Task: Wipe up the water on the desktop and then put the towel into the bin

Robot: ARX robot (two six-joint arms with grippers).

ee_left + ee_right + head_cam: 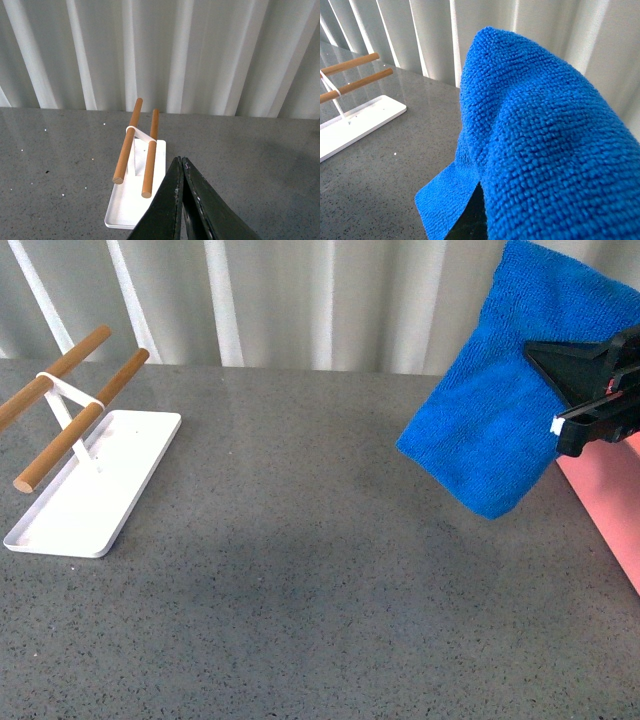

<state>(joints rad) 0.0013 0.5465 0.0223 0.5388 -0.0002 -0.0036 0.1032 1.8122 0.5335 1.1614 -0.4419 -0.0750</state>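
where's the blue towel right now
Front view, upper right: the towel hangs above the desktop, gripped by the right gripper, just left of the bin.

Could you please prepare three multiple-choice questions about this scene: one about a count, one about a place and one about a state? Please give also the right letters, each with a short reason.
1. How many wooden rods stand over the white tray?
A. one
B. two
C. four

2. Where is the towel?
A. lying in the white tray
B. held in the air by the right gripper
C. draped over the wooden rods

3. In what state is the left gripper?
A. shut, holding nothing
B. wide open
C. shut on the towel

Answers:
1 B, since two parallel rods show in the front view.
2 B, since the towel hangs from the right gripper, clear of the surface.
3 A, since the left wrist view shows its fingers pressed together with nothing between them.
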